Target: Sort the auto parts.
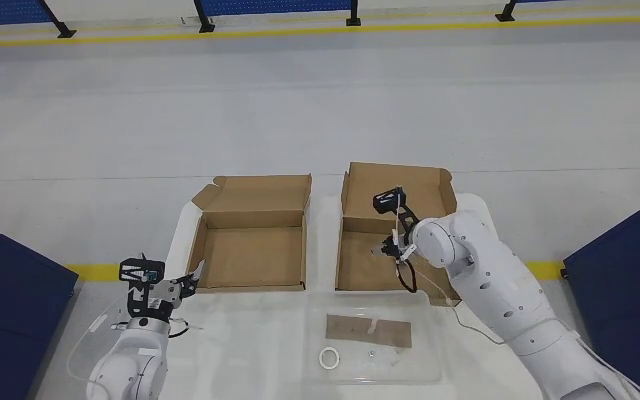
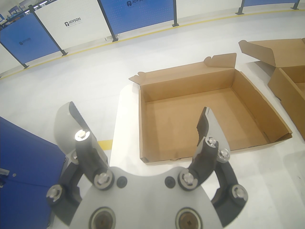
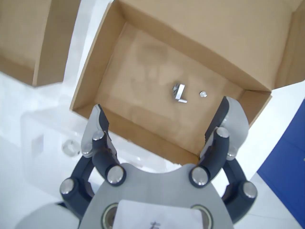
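Note:
Two open cardboard boxes stand side by side on the white table. The left box (image 1: 250, 215) (image 2: 190, 82) is bare inside. The right box (image 1: 395, 182) (image 3: 190, 36) holds a metal L-bracket (image 3: 180, 93) and a small round metal part (image 3: 203, 93). My right gripper (image 1: 389, 248) (image 3: 162, 103) hangs open over the right box's near side, with nothing between its fingers. My left gripper (image 1: 190, 280) (image 2: 138, 113) is open and holds nothing, at the table's front left corner, short of the left box.
A clear plastic tray (image 1: 430, 375) sits at the table's front, holding a flat brown cardboard piece (image 1: 368, 330) and a white ring (image 1: 329, 357) (image 3: 70, 147). Blue panels (image 1: 25, 290) flank the table on both sides.

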Action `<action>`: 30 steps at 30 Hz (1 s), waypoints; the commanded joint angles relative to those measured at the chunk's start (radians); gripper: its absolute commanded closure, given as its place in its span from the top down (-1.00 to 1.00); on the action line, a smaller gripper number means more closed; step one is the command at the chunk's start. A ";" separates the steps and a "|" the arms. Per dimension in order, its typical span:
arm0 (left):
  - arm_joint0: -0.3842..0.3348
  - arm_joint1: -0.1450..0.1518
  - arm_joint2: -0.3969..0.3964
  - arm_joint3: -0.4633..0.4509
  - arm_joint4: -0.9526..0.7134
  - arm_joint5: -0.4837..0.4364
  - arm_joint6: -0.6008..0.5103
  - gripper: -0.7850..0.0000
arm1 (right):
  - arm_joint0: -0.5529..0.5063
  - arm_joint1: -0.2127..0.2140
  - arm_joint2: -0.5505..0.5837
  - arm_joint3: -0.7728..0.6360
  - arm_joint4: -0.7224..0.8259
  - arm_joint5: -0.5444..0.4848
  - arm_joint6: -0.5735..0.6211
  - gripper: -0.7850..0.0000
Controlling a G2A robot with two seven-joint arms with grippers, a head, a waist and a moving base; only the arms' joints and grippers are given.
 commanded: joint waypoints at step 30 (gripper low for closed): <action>0.000 0.000 0.000 0.000 0.000 0.000 0.000 1.00 | -0.050 0.014 0.008 -0.210 0.117 -0.228 0.127 1.00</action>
